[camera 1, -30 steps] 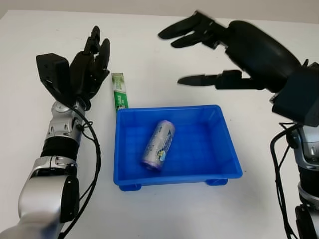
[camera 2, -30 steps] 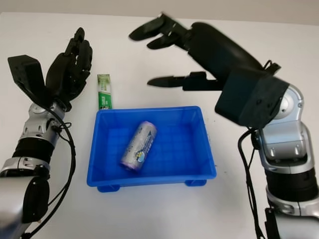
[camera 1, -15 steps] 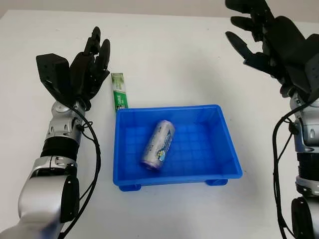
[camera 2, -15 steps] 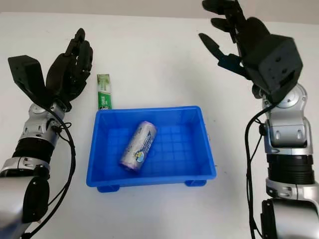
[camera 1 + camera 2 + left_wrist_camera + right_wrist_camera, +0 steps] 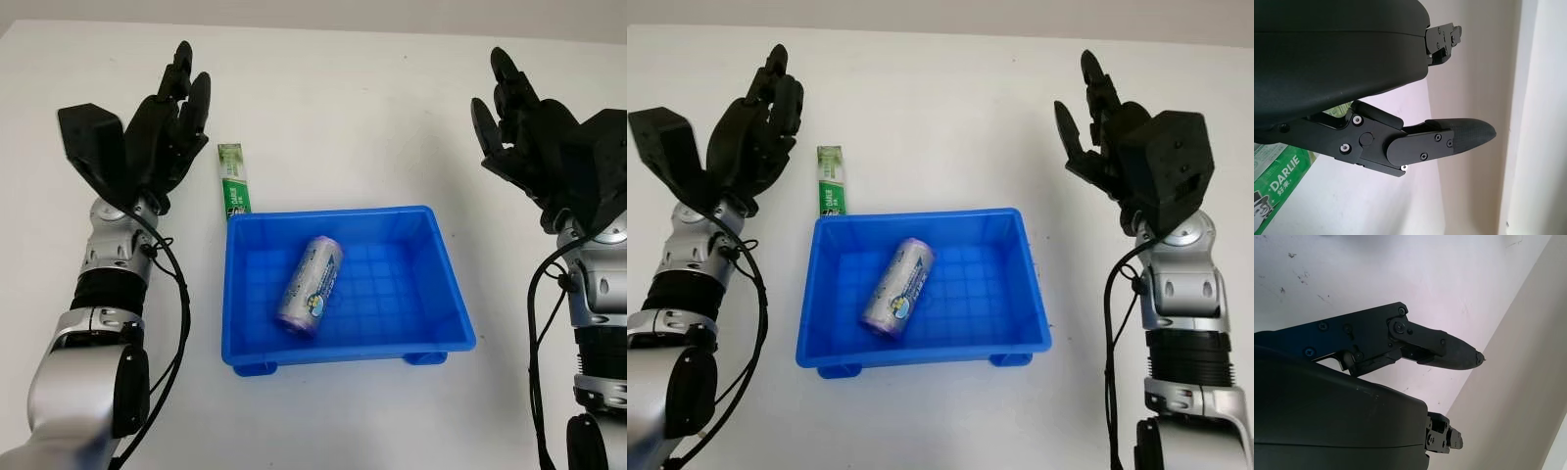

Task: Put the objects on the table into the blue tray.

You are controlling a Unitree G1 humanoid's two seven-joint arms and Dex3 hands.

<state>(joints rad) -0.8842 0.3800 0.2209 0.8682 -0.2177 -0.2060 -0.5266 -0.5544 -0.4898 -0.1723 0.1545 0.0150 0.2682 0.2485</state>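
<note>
Left robot hand (image 5: 162, 132) raised open near toothpaste box (image 5: 233, 180); right robot hand (image 5: 534, 147) open.

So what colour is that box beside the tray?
Green and white toothpaste box, clearest in the left eye view.

Plastic, metal and printed packaging on a matt white table (image 5: 333, 108)

The blue tray (image 5: 446, 284) looks like smooth, slightly glossy moulded plastic with a gridded floor; the can (image 5: 312, 285) in it has a shiny metallic printed skin. The green toothpaste box (image 5: 233, 179) reads as glossy printed card. Each robot hand, left (image 5: 162, 132) and right (image 5: 534, 147), is matt black plastic above brushed silver forearm segments.
</note>
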